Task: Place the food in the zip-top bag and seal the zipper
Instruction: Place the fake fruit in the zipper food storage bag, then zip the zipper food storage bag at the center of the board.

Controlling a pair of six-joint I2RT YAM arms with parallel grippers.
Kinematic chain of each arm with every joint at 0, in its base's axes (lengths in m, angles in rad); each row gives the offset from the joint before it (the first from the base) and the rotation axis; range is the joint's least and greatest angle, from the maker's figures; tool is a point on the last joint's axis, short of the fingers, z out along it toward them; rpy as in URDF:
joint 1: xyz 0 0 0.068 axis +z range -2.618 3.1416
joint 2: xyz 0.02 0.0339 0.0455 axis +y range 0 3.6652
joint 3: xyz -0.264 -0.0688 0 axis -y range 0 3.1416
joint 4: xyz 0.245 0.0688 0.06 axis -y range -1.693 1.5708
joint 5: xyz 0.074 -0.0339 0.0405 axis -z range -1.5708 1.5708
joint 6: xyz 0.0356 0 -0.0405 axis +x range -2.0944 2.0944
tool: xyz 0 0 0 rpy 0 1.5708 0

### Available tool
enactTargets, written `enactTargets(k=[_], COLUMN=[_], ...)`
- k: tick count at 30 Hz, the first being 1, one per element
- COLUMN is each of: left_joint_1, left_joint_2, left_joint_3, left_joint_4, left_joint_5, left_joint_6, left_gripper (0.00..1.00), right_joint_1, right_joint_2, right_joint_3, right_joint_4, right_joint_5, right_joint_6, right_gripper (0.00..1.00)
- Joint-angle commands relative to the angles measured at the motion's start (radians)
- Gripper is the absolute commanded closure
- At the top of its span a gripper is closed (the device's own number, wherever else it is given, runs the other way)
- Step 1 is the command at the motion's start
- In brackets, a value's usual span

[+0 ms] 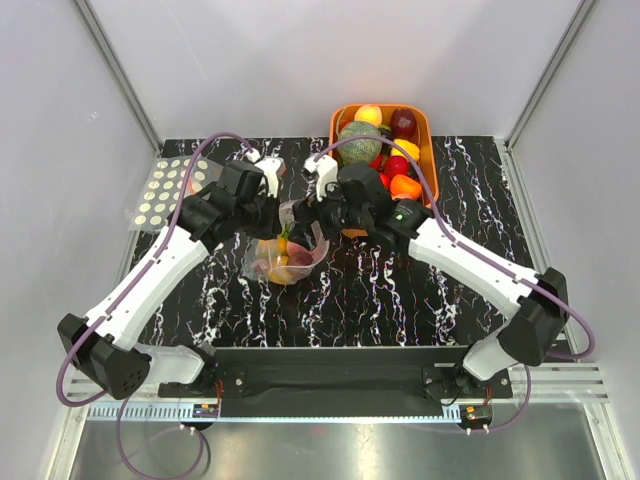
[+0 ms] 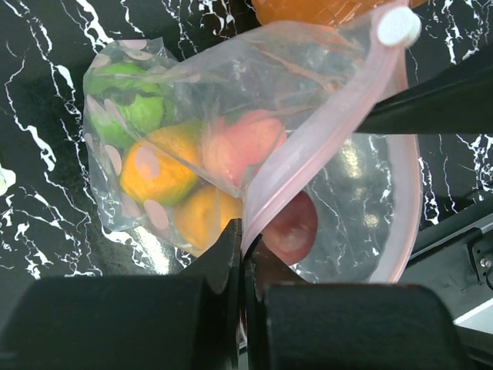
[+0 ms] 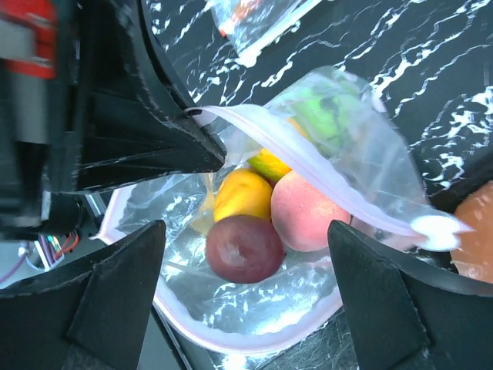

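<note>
Far to the left of my left pincer (image 1: 280, 218), a clear bag with cream-white dots (image 1: 165, 195) lies flat near the edge of the black marbled table (image 1: 400, 290). My left pincer is clamped shut on the zipper (image 2: 323, 116), the pink strip along the mouth of the zip-top bag (image 1: 285, 255), with one lip of it pinched between the fingertips. From that grip the strip runs away to a white tab (image 2: 398, 25) at its far end.

The bag sits on the table below and between my two pincers, its mouth gaping. Inside it, a green fruit (image 2: 135, 96) lies deepest, then orange fruits (image 2: 154, 173), a peach (image 2: 243, 142) and, nearest the mouth, a dark red plum (image 2: 296, 223).

My right pincer (image 3: 245, 231) hangs just right of the left one, over the open mouth, its jaws spread wide and gripping nothing. The plum and the peach show between its fingers (image 3: 115, 301) in the right wrist view. The second lip of the bag curves loose below them.

Beyond my right pincer, a little to its right, stands an orange basket (image 1: 431, 150) heaped with red, yellow and green produce.
</note>
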Motion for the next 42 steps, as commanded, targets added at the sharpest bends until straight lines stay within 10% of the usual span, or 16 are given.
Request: enactTargets(k=[1,12,19,35,42], left_joint_1=[0.013,0.014,0.014,0.014,-0.004], left_joint_2=[-0.028,-0.023,-0.023,-0.044,-0.066], left_joint_3=[0.044,0.042,0.048,0.042,0.036], left_joint_4=[0.003,0.005,0.002,-0.009,0.017], left_joint_5=[-0.024,-0.026,-0.02,-0.015,0.086], left_joint_6=[0.0,0.003,0.001,0.0,-0.005], left_gripper=[1.0,1.0,1.0,1.0,1.0], right_joint_1=[0.003,0.003,0.001,0.003,0.003], right_joint_2=[-0.085,-0.272,-0.323,-0.15,-0.162], right_joint_3=[0.017,-0.08,-0.27,-0.269,-0.252], right_joint_4=[-0.016,-0.159,0.052,0.153,0.154], right_joint_5=[0.065,0.301,0.211,0.171,0.169], right_joint_6=[0.049,0.304,0.52,0.617,0.617], right_gripper=[0.08,0.37,0.62,0.51,0.98])
